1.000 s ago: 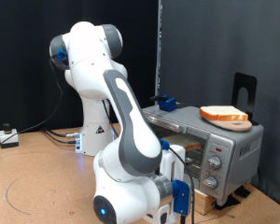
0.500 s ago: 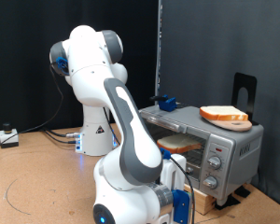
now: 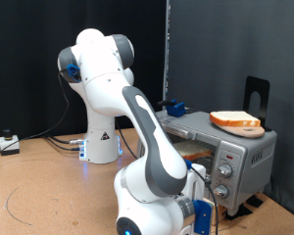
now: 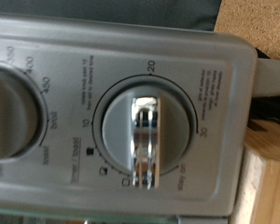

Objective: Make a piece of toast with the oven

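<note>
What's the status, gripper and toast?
Gripper facing the oven timer knob, fingers unseen. Toast on the oven rack. Other slice on oven top. Nothing blocking.

Oven: brushed silver-grey metal body, satin sheen. Control panel matt grey, printed markings. Timer knob: matt grey plastic collar, polished chrome grip with mirror glare. Wooden block under the oven: raw pale wood, rough grain. Slice on top: dull porous crumb, on a tan wooden disc. Arm shell: glossy white plastic. Tabletop: matt brown board.
</note>
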